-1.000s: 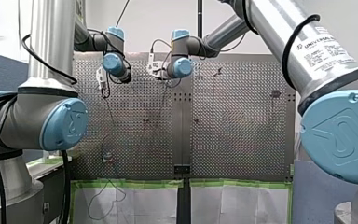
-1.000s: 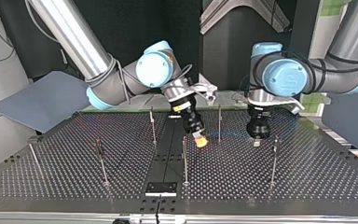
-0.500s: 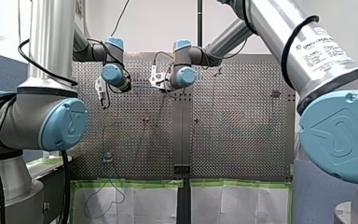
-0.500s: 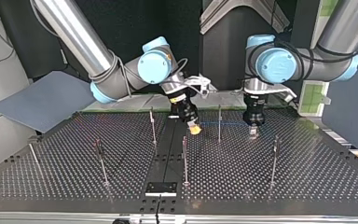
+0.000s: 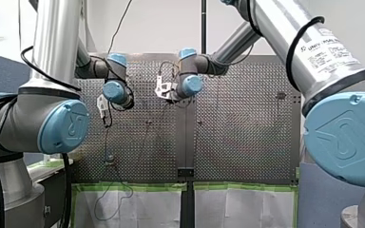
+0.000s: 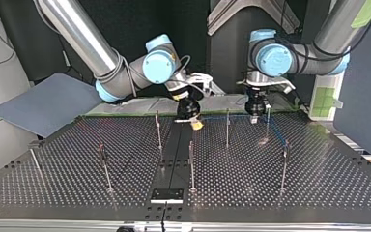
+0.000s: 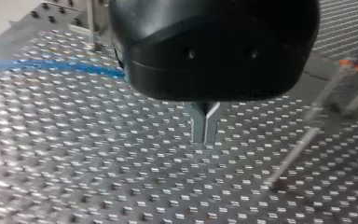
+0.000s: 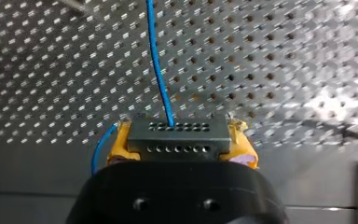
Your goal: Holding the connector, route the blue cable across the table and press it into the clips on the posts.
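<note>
Both grips are showing: right fingers (image 8: 119, 144) are clamping the connector (image 8: 177, 133) (cable (image 8: 158, 70) trailing ahead over the bench (image 6: 319, 183)), left fingers (image 7: 198, 123) are pressing together, nothing visible between — I'd be holding the cable taut, lowering it squarely onto each post (image 6: 227, 126).

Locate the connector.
The connector is clamped between the yellow pads of my right gripper, blue cable leading ahead; in the top view, near the far edge of the table, just right of centre.

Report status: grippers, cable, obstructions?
Right gripper shut on connector. Left gripper jaws shut; grip on blue cable unclear. Cable spans between grippers, passing a post. No obstruction seen.
</note>
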